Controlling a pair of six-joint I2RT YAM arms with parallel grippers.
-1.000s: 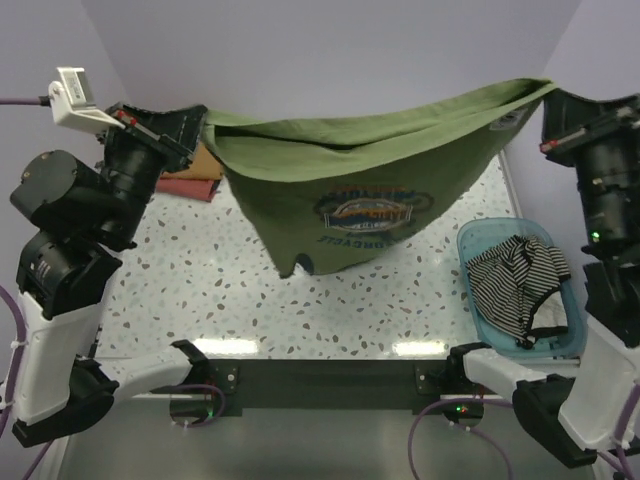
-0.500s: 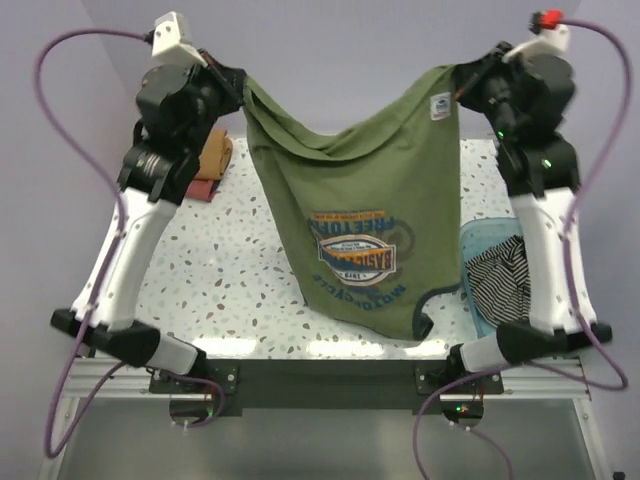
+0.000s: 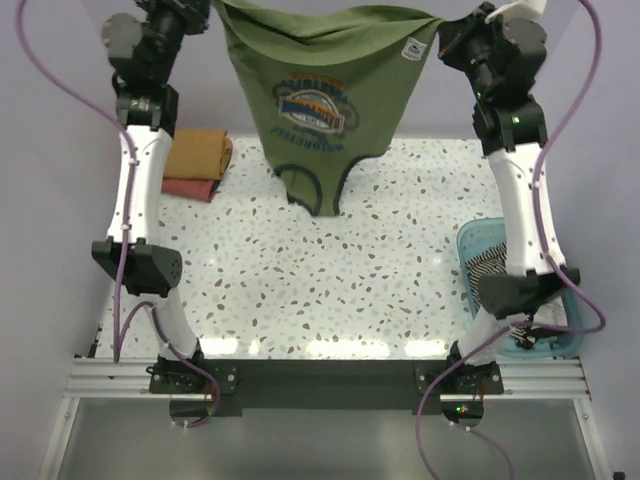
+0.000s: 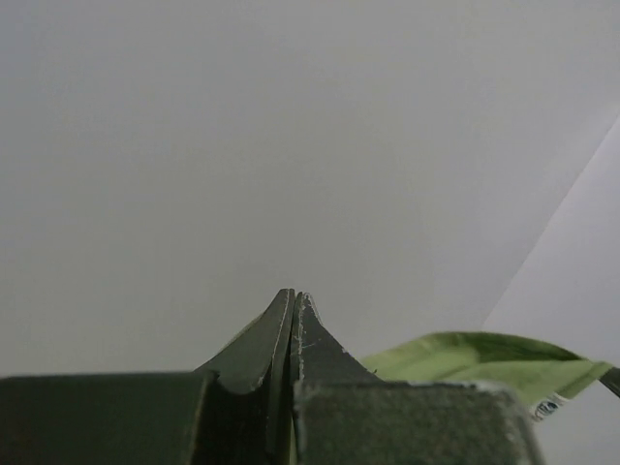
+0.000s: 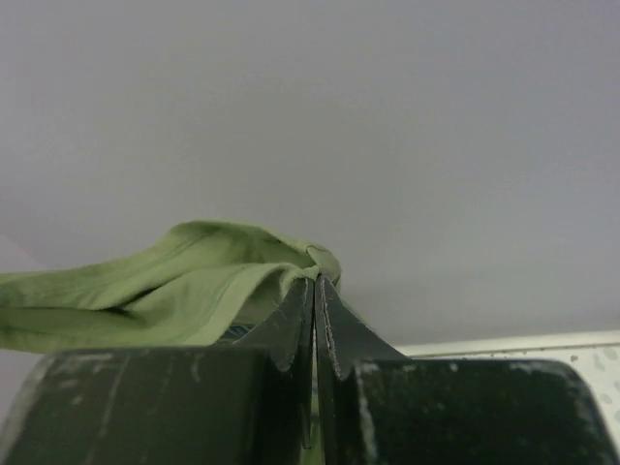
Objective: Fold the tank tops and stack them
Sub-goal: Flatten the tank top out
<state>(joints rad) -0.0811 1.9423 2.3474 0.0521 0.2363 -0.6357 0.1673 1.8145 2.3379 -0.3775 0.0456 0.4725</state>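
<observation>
The olive green tank top [image 3: 320, 110] with navy trim and a printed graphic hangs stretched between both grippers over the far side of the table, its lower end just above the tabletop. My left gripper [image 3: 212, 8] is shut on its left hem corner. My right gripper [image 3: 442, 28] is shut on its right hem corner. The cloth shows beside the left jaws [image 4: 475, 354] and bunched at the right jaws [image 5: 194, 281]. The striped tank top [image 3: 492, 275] lies in the blue basket [image 3: 468, 245]. The folded mustard top [image 3: 198, 152] lies on the folded red one [image 3: 185, 187] at far left.
The speckled white tabletop [image 3: 330, 290] lies under the hanging top. The blue basket stands at the right edge, partly behind the right arm. Both arms reach out far toward the back wall.
Both arms have stretched far out and carried the green top from the near middle of the table toward the back wall, still held taut between them.
</observation>
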